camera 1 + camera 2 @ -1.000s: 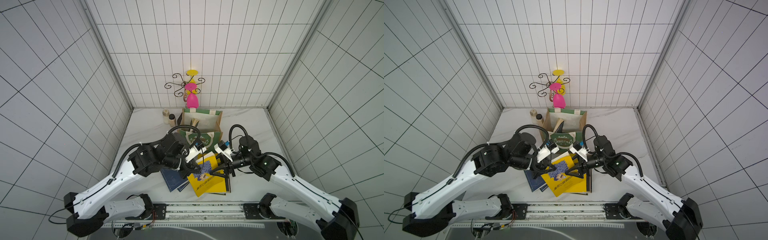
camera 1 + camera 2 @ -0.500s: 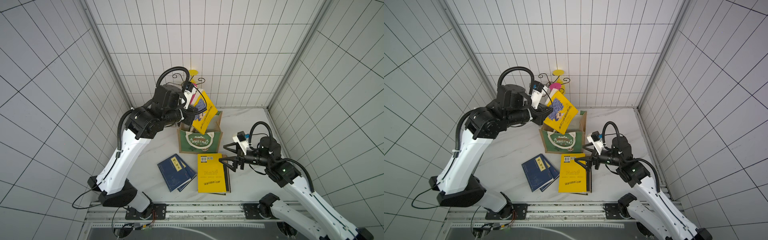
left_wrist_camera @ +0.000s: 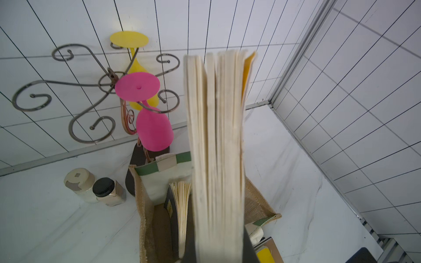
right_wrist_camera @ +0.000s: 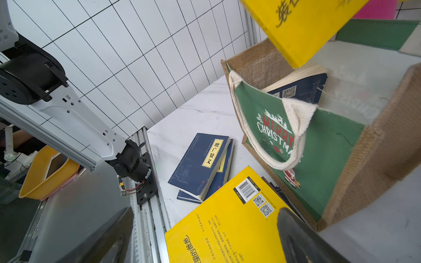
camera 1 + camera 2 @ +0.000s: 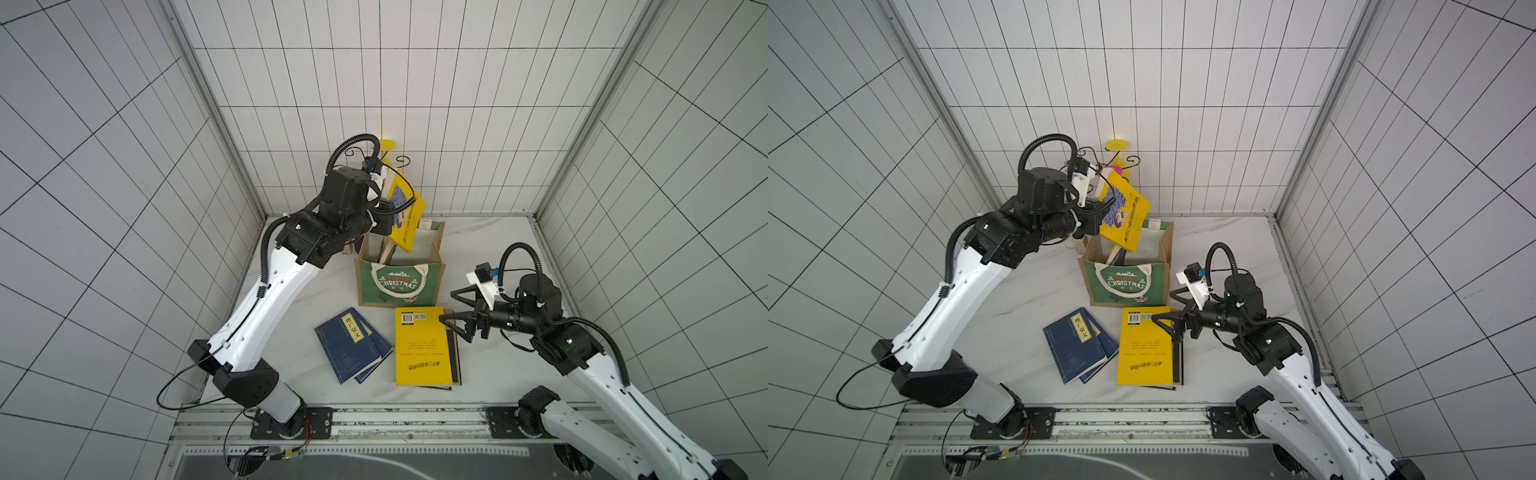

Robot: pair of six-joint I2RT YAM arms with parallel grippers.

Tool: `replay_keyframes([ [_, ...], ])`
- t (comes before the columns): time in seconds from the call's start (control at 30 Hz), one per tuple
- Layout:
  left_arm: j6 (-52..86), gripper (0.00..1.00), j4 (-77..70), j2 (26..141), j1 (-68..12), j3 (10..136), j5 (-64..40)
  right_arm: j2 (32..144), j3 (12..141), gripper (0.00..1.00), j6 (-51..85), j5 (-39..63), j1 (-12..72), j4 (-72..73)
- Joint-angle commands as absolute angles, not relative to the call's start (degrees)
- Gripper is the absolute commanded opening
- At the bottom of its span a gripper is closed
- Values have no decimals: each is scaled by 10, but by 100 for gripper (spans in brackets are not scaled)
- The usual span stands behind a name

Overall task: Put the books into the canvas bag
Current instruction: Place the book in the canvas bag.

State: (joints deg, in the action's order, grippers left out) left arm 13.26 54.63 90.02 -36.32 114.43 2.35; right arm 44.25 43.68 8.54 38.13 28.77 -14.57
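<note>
On the table the bag stands upright with its mouth open and its green printed panel facing the books that lie flat. One navy book already leans inside it.

We judge the step in hand to be the drop. The left claw is pinched tight on one edge of the raised book, which hangs tilted above the bag with its lowest corner over the opening. Next we would need to lower it, turn it more upright so it slides in beside the navy book, and only then let go. The corner could catch on the rim or a white handle.

The raised book has a bright yellow cover with a blue-purple drawing and dark characters. In the left wrist view its thick cream page block is slightly fanned.

The flat yellow book lies barcode up just in front of the bag, on top of a dark book. Beside them the navy pair sits stacked askew.

The right claw is spread wide and holds nothing. It hovers over the flat yellow book's right edge, without touching it.
</note>
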Motion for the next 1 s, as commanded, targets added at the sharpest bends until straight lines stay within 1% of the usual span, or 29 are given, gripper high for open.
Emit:
replay_keyframes([
  [0.0, 144, 0, 471, 889, -362, 1120, 26, 437, 465, 99, 76, 372, 283, -154],
  [0.17, 150, 0, 448, 878, -363, 1068, 41, 440, 465, 99, 77, 372, 281, -153],
  [0.37, 151, 0, 449, 886, -365, 1043, 59, 445, 467, 99, 79, 371, 279, -153],
  [0.53, 153, 0, 447, 901, -374, 1030, 98, 453, 468, 99, 85, 362, 278, -152],
  [0.73, 147, 0, 448, 927, -394, 1023, 169, 461, 467, 99, 95, 360, 278, -139],
  [0.97, 154, 0, 449, 957, -399, 1018, 200, 469, 464, 99, 100, 357, 277, -132],
])
